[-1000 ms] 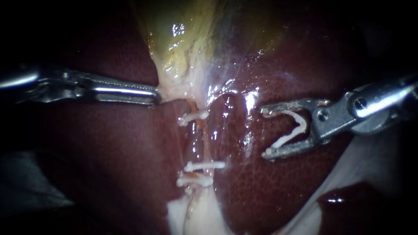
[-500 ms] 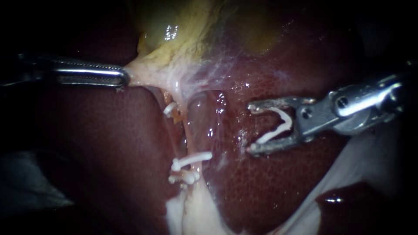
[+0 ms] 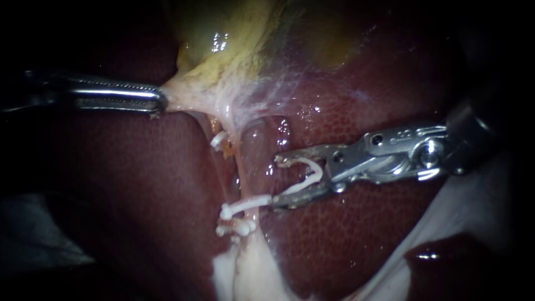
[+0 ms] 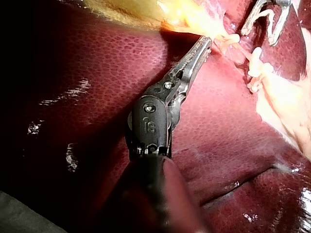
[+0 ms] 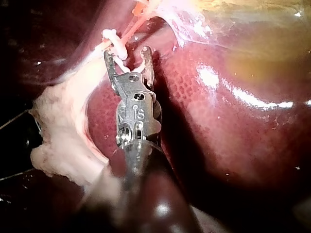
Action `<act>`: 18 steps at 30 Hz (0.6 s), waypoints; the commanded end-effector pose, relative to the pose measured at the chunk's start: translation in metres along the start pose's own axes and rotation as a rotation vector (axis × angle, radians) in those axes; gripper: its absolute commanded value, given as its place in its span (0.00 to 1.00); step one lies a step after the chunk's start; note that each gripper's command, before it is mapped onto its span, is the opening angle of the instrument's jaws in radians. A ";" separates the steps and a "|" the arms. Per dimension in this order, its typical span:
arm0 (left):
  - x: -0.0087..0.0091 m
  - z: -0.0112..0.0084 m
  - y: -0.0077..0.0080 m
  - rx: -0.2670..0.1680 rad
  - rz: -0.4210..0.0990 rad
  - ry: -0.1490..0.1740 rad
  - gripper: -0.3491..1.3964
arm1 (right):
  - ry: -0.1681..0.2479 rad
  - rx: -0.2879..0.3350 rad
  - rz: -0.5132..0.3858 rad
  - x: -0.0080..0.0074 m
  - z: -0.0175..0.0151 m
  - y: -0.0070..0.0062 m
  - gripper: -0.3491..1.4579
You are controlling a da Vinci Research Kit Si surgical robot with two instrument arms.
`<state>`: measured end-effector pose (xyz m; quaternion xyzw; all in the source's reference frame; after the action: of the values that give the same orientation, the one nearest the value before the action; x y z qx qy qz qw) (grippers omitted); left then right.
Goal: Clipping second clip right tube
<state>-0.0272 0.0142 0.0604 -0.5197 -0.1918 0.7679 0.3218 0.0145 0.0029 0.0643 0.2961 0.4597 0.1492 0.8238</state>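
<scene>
Right instrument (image 3: 277, 183) advanced, parted jaws seemingly holding a clip (image 3: 312, 179); left instrument (image 3: 157, 99) clamps gallbladder (image 3: 239, 50).

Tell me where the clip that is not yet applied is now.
In the endoscope view the loaded clip sits between the jaws of the right tool, just right of the tube, near an applied clip.

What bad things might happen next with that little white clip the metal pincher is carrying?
The right instrument holds an open clip, and its lower jaw lies right by a fastened clip; it might knock that one. The tube is not yet between the jaws, so closing now may miss it. The left instrument pulls the gallbladder tight; a slip could slacken everything.
</scene>
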 end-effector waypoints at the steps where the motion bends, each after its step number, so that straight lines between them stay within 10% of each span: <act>1: 0.0000 0.0000 0.0000 0.000 0.000 0.000 0.00 | 0.004 0.006 0.009 -0.0001 0.0006 0.0002 0.46; 18: 0.0000 0.0002 0.0002 0.003 0.000 0.000 0.00 | 0.158 0.142 0.175 -0.0009 0.0054 0.0021 0.46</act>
<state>-0.0274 0.0141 0.0603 -0.5194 -0.1907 0.7681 0.3224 0.0188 0.0020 0.0684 0.3836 0.5093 0.2110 0.7409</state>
